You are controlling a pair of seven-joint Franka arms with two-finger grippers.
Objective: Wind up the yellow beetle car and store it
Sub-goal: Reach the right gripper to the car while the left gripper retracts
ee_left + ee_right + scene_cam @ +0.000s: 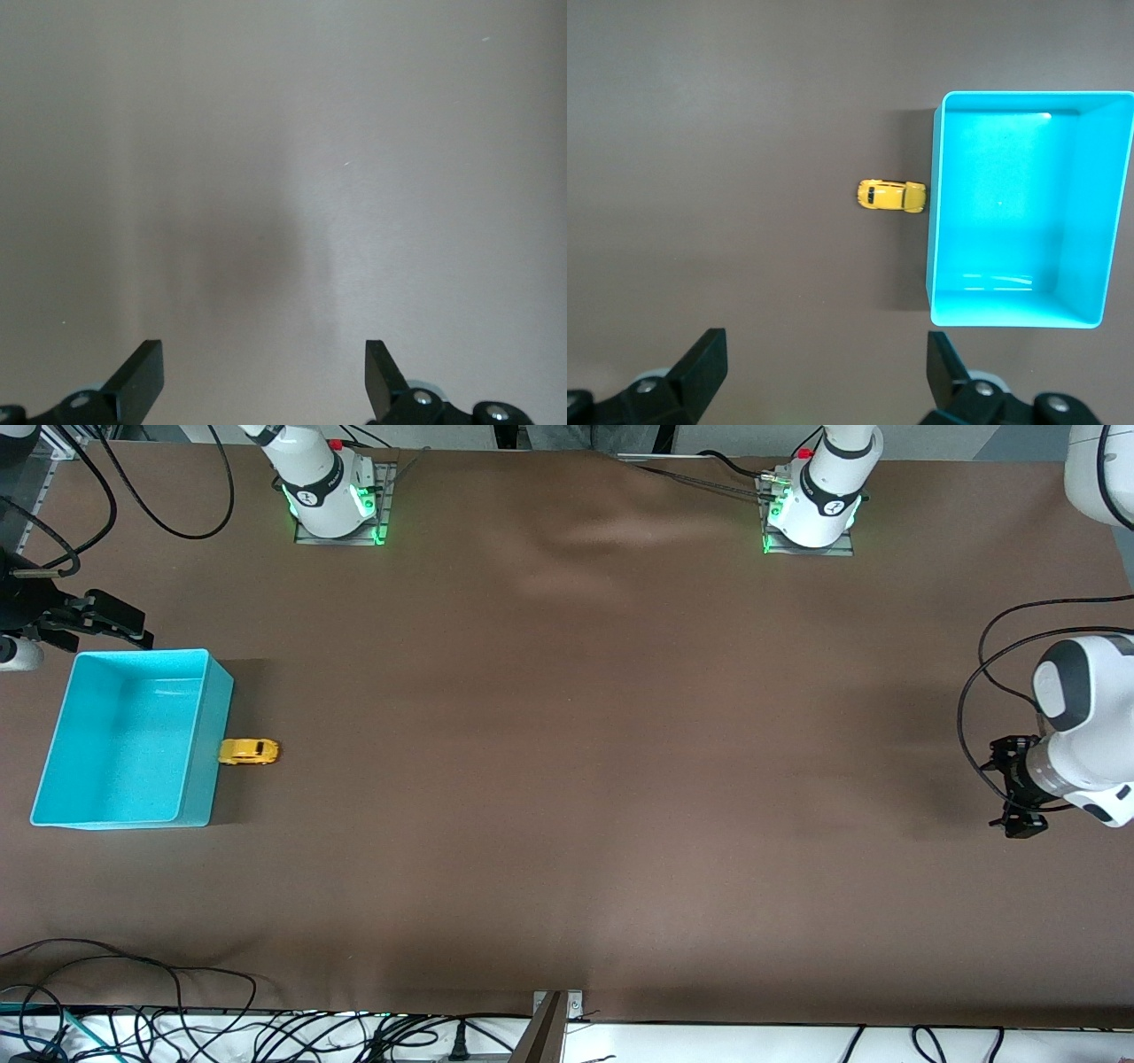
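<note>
Resting on its wheels on the brown surface [567, 779], the yellow beetle car [249, 752] sits just beside the outer wall of the turquoise bin [199, 762], on the side toward the left arm's end; whether they touch is unclear. The right gripper [824, 376], partly cut off at the front view's edge, hangs above the surface beside the bin, jaws wide apart and holding nothing. The left gripper [1019, 793] moves over bare surface at the left arm's end, jaws likewise spread and unloaded.

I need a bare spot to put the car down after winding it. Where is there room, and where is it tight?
The brown table lies bare from the yellow beetle car toward the left arm's end, up to the open left gripper. It is tight only where the car sits against the turquoise bin, with the open right gripper above the bin's corner.
</note>
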